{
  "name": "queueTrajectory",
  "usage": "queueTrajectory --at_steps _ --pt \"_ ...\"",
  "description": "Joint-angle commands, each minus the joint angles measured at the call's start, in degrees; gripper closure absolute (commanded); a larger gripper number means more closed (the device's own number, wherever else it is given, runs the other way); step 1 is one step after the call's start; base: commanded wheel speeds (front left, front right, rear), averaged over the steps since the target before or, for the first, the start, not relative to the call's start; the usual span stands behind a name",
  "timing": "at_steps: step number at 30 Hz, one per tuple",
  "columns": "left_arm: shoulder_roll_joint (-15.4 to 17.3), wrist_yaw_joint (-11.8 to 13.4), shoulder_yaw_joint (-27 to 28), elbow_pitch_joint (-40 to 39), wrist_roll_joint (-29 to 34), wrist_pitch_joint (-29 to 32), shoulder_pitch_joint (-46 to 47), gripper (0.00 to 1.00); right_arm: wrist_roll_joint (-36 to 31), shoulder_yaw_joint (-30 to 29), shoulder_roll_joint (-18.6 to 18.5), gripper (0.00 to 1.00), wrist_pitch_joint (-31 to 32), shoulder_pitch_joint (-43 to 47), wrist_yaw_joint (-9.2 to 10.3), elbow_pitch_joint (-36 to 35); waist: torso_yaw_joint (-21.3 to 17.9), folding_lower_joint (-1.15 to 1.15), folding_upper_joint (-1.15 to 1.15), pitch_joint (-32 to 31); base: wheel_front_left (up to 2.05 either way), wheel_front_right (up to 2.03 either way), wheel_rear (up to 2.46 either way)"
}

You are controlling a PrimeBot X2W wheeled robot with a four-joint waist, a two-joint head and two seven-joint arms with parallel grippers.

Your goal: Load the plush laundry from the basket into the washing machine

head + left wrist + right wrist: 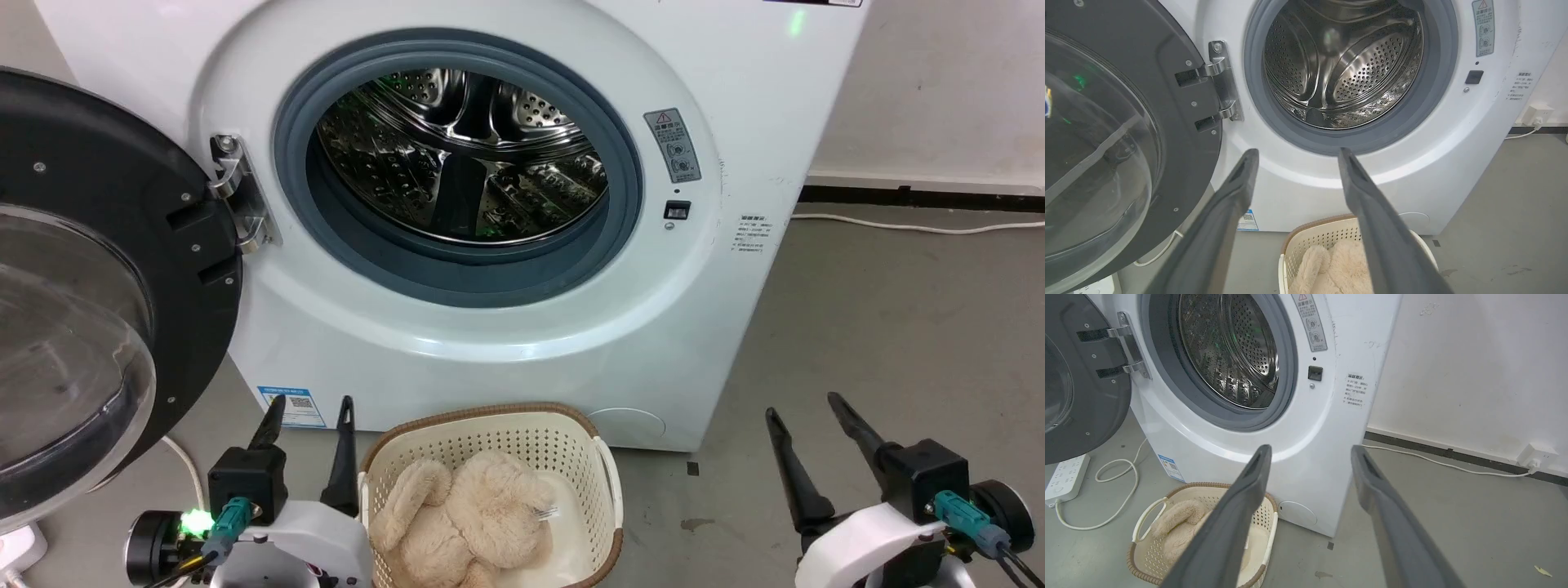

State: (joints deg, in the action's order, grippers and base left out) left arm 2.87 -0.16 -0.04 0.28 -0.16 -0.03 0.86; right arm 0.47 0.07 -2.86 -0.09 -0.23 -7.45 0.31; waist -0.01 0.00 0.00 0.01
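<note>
We face the washing machine [490,343], a white front-loader standing on the grey floor [898,327]. Its round, black-rimmed glass door [90,269] hangs wide open on a metal hinge at the left of the machine's opening. Inside the grey seal [457,273], the perforated steel drum [457,155] shines, and we make out no laundry in it.

The basket [490,411] sits on the floor just in front of the machine's base, below the opening. We cannot tell whether it touches the front panel. The plush laundry [482,514] lies inside the basket, fluffy and beige-cream, so it is in front of the machine and outside the drum.

The left tool [313,404] hovers in front of the machine on the door side, just beside the basket. Its two dark fingers are spread apart and point toward the machine, with nothing between them. The right tool [802,406] hovers in front of the machine's right corner, well apart from the basket, its fingers likewise parted and empty.

A white power strip [1067,473] lies on the floor left of the machine, beneath the open door.
</note>
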Motion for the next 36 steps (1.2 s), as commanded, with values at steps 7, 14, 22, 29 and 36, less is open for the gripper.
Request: queueTrajectory --at_steps 7,14,22,29,36 --pt "0.03 0.37 -1.08 0.2 0.0 -0.93 0.01 0.0 0.77 -0.82 0.0 0.0 -0.94 0.29 0.0 -0.04 -0.19 0.0 0.0 0.54 0.0 0.0 0.0" --pt "0.31 0.51 -2.17 0.73 0.19 -1.77 0.72 0.0 1.49 -1.29 0.0 0.0 -1.77 -0.17 0.0 -0.46 -0.81 0.0 0.0 2.38 0.0 0.0 0.0" --pt "1.14 0.24 -3.39 3.51 -0.13 -2.97 2.67 0.0 2.84 -1.73 0.0 0.0 -2.96 -1.6 -0.01 -1.66 -2.14 0.0 0.0 6.78 0.0 0.0 0.0" --pt "1.89 -0.55 -4.34 7.84 -0.43 -3.81 4.86 0.0 3.65 -1.49 0.0 0.0 -3.8 -2.45 -0.01 -1.95 -3.17 0.0 0.0 9.92 0.0 0.0 0.0" --pt "2.85 -1.43 -5.27 12.3 -0.96 -4.65 7.25 0.0 4.74 -1.41 0.0 0.0 -4.63 -3.2 -0.01 -2.11 -4.25 0.0 0.0 12.82 0.0 0.0 0.0"
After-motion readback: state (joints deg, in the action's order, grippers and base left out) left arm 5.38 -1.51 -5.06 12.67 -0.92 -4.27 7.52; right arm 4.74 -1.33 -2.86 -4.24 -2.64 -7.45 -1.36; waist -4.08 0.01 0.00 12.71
